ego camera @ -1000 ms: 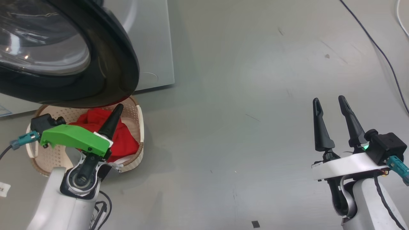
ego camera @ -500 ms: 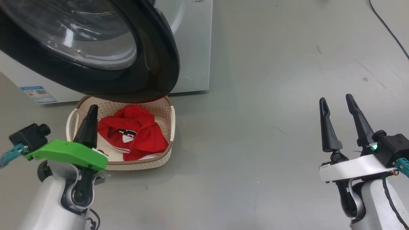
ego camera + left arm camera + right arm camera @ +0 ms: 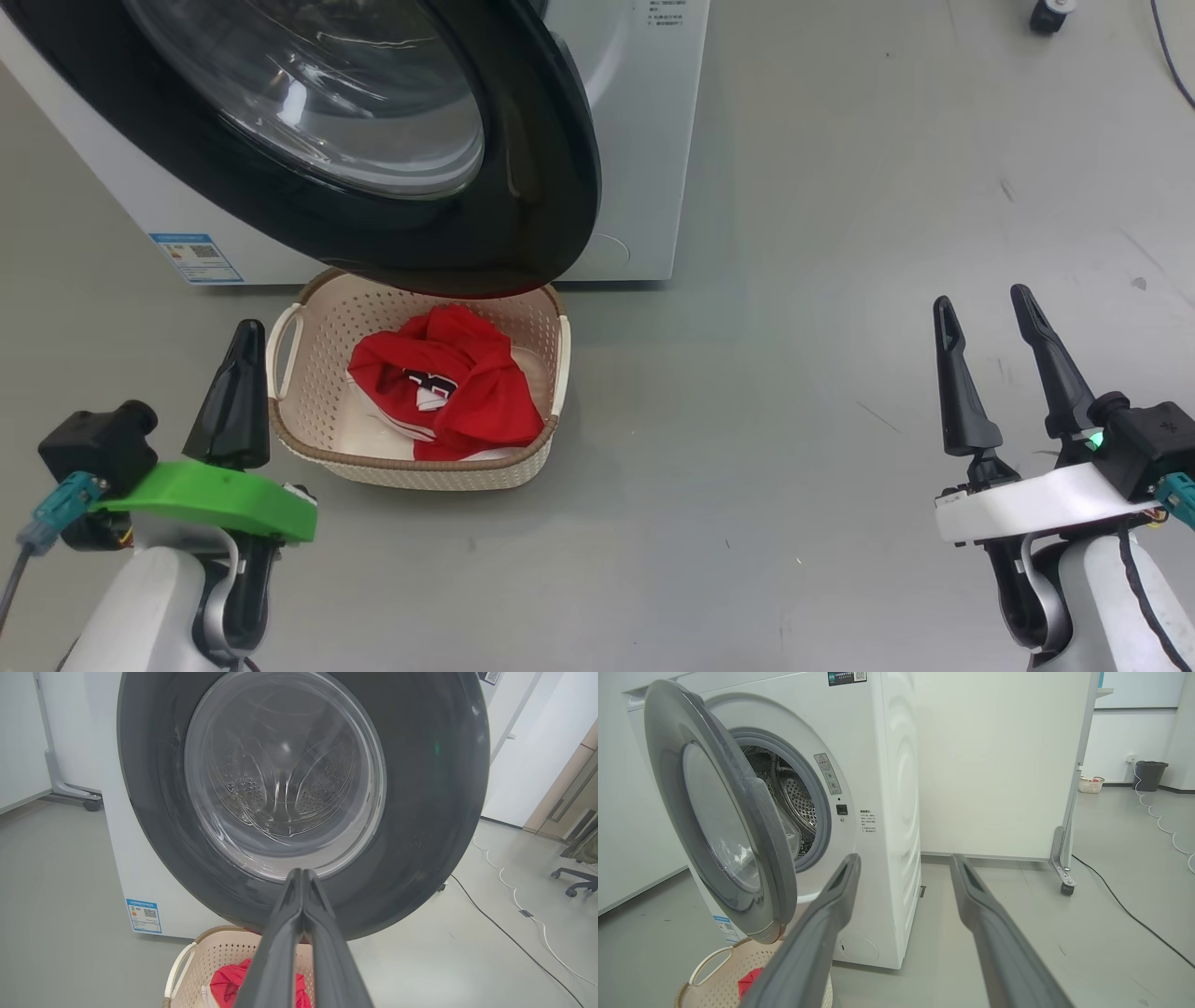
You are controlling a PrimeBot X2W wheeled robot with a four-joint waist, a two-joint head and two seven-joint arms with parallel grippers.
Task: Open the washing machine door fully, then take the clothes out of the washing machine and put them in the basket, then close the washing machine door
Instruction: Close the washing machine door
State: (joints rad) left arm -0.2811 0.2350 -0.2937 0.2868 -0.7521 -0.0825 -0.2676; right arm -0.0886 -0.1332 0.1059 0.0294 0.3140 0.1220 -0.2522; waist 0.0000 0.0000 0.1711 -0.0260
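L end effector (image 3: 247,332) leftward (grey flr (image 3: 747,420))

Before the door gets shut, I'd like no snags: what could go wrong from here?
1. The lower rim of the washing machine door hangs over the back edge of the basket, seemingly just above it; swinging shut, it might clip the basket.
2. The left gripper is shut and aimed at the door's glossy face; a fingertip push could slide off.

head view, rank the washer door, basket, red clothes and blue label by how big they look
1. washing machine door, though it is closest to the camera, which inflates it
2. basket
3. clothes
4. blue label
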